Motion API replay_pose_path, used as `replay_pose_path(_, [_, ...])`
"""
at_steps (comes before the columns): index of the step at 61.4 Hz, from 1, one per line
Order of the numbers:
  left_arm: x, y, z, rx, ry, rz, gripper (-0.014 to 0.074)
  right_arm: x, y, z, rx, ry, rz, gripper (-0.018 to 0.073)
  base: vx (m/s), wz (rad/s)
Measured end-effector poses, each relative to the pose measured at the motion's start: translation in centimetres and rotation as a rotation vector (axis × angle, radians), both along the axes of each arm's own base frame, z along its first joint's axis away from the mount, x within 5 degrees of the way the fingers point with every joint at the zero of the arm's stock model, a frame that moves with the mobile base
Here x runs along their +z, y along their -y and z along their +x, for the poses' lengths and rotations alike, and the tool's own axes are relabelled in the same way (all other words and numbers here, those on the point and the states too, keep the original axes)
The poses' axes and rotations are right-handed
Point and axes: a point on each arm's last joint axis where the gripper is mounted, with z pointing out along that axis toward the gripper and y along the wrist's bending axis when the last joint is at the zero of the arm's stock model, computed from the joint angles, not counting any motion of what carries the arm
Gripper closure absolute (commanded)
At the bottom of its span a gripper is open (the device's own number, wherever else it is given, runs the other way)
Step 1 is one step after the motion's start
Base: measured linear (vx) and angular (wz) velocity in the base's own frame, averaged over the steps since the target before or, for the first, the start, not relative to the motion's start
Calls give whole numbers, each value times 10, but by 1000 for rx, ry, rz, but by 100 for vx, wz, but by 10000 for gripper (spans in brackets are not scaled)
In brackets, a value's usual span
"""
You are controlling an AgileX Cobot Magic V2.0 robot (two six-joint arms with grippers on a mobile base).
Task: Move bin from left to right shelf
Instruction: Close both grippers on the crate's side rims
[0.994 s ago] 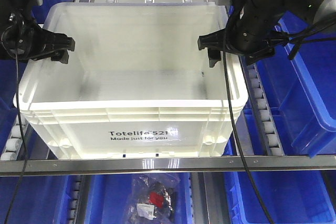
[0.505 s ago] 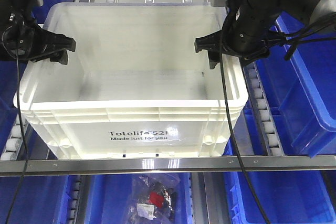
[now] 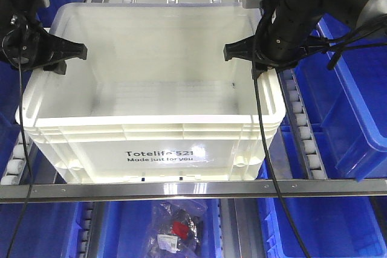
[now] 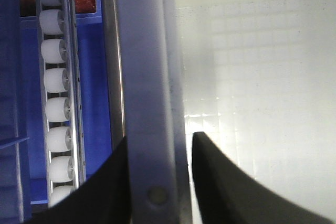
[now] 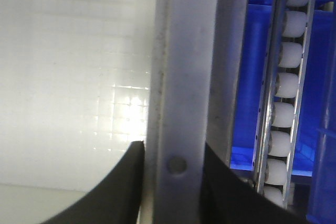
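Note:
A large white bin (image 3: 151, 134) marked "Totelife 521" sits on the roller shelf, open and empty inside. My left gripper (image 3: 58, 60) straddles its left rim, one black finger outside and one inside. In the left wrist view the gripper (image 4: 157, 145) is closed on the rim (image 4: 147, 77). My right gripper (image 3: 257, 58) straddles the right rim. In the right wrist view the gripper (image 5: 173, 153) has both fingers pressed against the rim (image 5: 184, 66).
Roller tracks (image 3: 302, 131) run along both sides of the bin and behind it. A metal rail (image 3: 193, 190) crosses in front. Blue bins (image 3: 357, 101) stand on the right. A plastic bag with a red item (image 3: 178, 228) lies on the lower level.
My right gripper has shifted slightly left and settled on the right rim. The left gripper and the bin have hardly moved.

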Motion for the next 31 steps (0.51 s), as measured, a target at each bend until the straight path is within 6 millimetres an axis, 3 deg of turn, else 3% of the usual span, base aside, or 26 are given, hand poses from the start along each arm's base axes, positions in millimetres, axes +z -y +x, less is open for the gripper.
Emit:
replay_pose_path(16, [0,0,0,12,-4,-10,487,0,0,0,-4,-2,6,571,0,0])
replay_pose_path(31, [0,0,0,17,-4,-12,546,0,0,0,-4,-2,6,568,0,0])
